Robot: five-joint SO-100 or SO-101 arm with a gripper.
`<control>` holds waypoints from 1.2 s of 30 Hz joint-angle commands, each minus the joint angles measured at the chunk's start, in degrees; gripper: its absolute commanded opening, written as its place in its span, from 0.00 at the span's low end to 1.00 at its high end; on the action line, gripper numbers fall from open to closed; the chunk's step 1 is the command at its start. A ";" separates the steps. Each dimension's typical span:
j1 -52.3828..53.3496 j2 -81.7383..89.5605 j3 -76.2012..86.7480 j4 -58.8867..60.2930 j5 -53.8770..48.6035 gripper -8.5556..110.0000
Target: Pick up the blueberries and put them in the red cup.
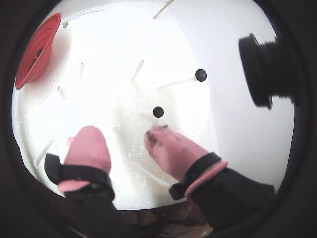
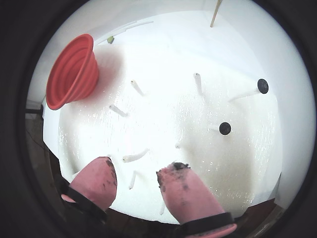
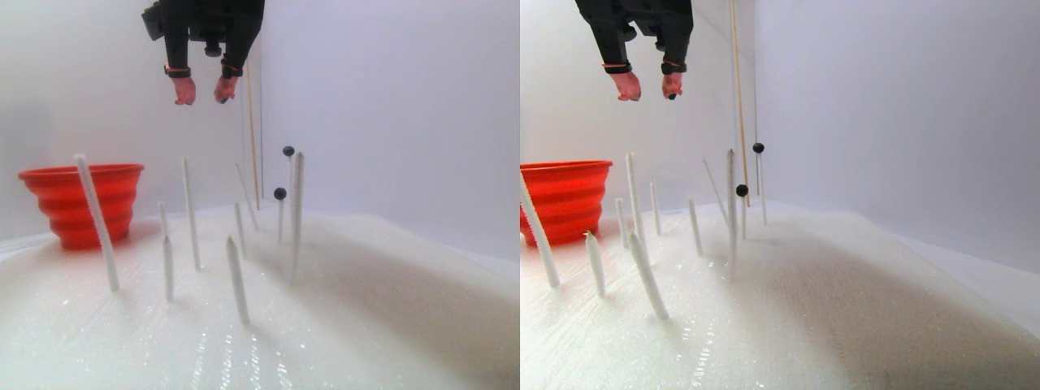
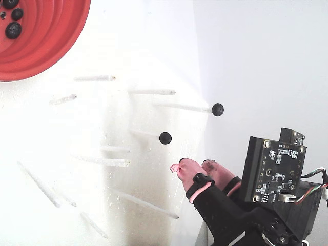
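Blueberries are sitting on the tips of thin white stalks [image 3: 189, 213] rising from a white bed, one [image 4: 165, 138] near the gripper [image 4: 195, 165], another [image 4: 218, 109] farther off. Pink fingers are spreading apart, holding nothing. At least three berries are lying inside the red cup [image 4: 48, 48], close together.

Your gripper [image 3: 205, 88] hangs high at the stereo pair view's upper left. Its pink fingertips [image 1: 89, 144] point downward, spread apart and empty.
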 commanded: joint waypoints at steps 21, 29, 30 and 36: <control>9.49 12.66 0.35 5.98 -1.32 0.21; 12.22 12.04 0.79 6.33 -1.58 0.21; 12.39 11.69 0.70 6.33 -1.58 0.21; 13.36 9.93 0.53 5.54 -1.49 0.21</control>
